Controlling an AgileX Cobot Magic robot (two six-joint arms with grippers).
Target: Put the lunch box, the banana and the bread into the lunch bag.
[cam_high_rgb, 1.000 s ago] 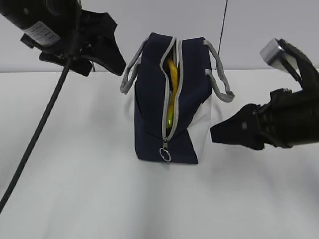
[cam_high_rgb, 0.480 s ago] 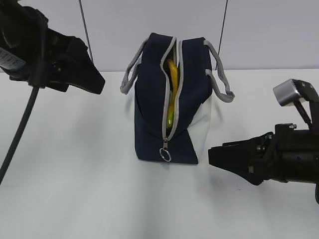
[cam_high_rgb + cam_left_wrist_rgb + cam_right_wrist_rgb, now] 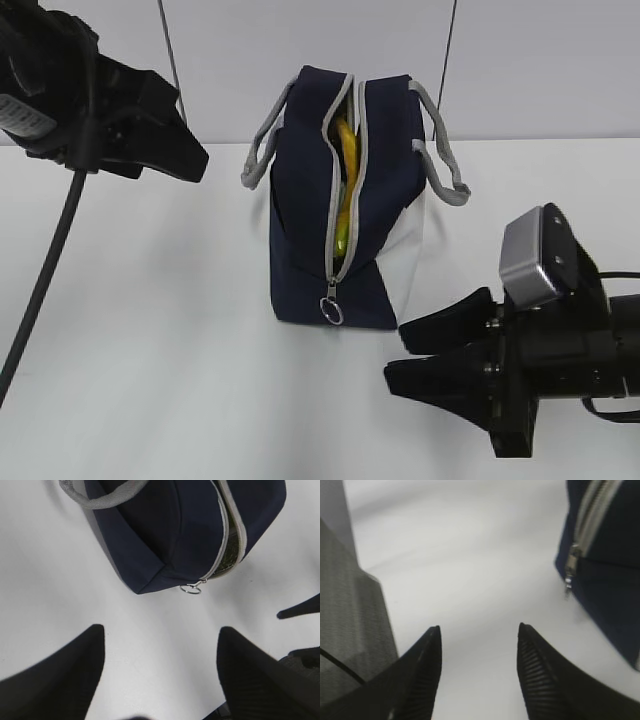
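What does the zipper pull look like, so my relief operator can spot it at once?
Start at the navy lunch bag standing mid-table, with the banana showing through its open top. Follow the grey zipper strip down the near end to its foot. The zipper pull hangs there: a small silver ring, the only shiny metal on the fabric.

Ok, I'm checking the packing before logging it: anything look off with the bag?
Nothing spilled or damaged. The lunch bag stands upright, but its zipper is open down to the ring pull, and the banana shows through the gap.
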